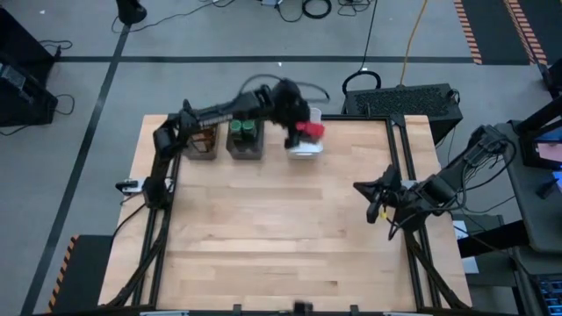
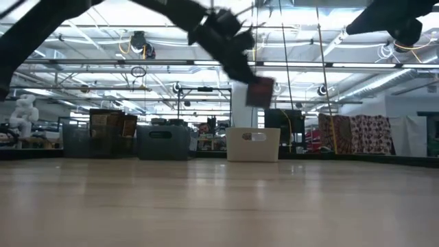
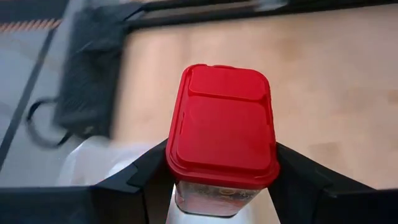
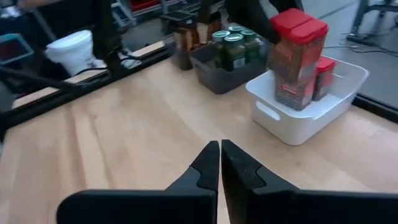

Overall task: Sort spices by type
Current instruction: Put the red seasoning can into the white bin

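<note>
Red-lidded boxy tin (image 4: 298, 56) held tilted above white bin (image 4: 348, 81) at table's far edge; second red tin (image 4: 323, 78) inside; green-lidded jars (image 4: 233, 48) upright in middle grey bin (image 4: 211, 71).

Three rectangular plastic bins (image 1: 248, 145) stand side by side along the table's (image 1: 281, 237) far edge; the red boxy tin (image 1: 309, 132) hangs above the rightmost.

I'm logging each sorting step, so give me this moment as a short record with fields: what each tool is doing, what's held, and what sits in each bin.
left tool: shut on the red-lidded boxy spice tin, holding it above the white rectangular plastic bin
right tool: shut, empty, waiting over the wooden table at its right side
white bin contents: at least one more red tin
middle dark grey bin: round green-lidded jars
left dark grey bin: brown items, unclear
</note>
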You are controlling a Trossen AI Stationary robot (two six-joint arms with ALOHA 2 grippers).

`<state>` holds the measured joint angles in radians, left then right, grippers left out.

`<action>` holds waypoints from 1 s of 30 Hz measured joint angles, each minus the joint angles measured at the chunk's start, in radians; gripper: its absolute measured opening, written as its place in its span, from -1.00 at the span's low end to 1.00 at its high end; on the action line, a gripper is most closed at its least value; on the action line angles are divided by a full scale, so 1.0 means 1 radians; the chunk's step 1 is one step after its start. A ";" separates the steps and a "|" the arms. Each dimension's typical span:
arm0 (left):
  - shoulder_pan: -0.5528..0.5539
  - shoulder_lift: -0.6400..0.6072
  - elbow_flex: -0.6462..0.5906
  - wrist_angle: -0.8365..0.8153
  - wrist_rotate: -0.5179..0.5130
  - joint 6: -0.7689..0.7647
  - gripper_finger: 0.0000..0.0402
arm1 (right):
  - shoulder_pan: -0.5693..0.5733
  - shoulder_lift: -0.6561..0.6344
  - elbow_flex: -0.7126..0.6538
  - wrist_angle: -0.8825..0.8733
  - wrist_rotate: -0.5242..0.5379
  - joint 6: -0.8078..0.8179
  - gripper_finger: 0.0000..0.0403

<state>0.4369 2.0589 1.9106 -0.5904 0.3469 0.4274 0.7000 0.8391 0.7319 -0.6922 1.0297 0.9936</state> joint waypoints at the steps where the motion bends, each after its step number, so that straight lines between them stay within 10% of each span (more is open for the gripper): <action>1: 0.031 0.002 -0.003 -0.002 0.001 0.000 0.07 | -0.012 0.000 0.000 0.000 -0.002 0.004 -1.00; 14: 0.136 0.027 -0.008 -0.011 0.166 -0.061 0.07 | -0.137 0.000 0.000 0.000 -0.015 0.098 -1.00; 30: 0.125 0.093 -0.009 -0.019 0.108 -0.107 0.07 | -0.202 0.000 0.000 -0.010 -0.040 0.067 -1.00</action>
<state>0.5616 2.1521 1.9018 -0.6097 0.4545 0.3201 0.4976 0.8395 0.7319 -0.7021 0.9897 1.0607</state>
